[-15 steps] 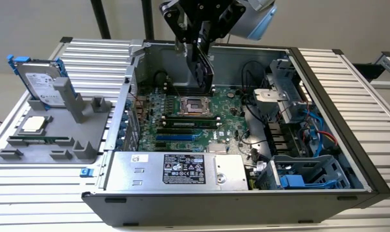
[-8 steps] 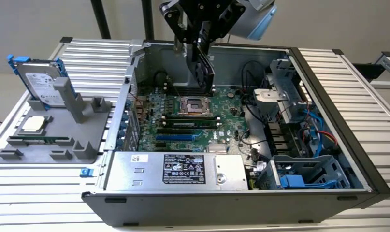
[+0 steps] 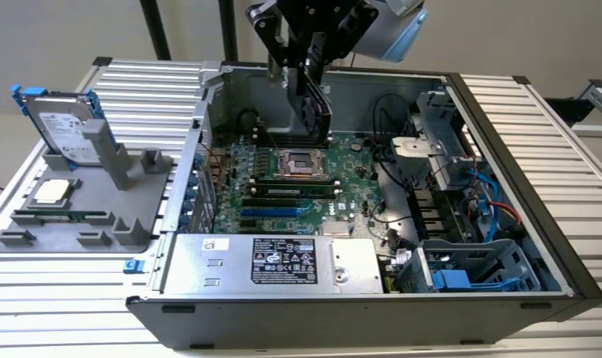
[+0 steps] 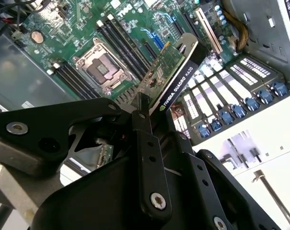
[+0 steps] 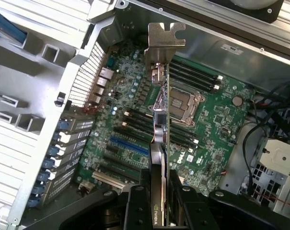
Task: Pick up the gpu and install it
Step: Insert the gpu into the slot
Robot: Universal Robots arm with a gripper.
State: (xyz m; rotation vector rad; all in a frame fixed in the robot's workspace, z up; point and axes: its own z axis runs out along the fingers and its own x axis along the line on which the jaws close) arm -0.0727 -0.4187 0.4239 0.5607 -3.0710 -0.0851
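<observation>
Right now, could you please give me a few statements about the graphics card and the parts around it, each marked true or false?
1. The claw is shut on the graphics card. True.
2. The graphics card is seated in a slot. False: it is held in the air above the motherboard.
3. The hard drive stands in the grey holder outside the computer case. True.
4. The hard drive is on the exterior view's right of the computer case. False: it is on the exterior view's left.
</observation>
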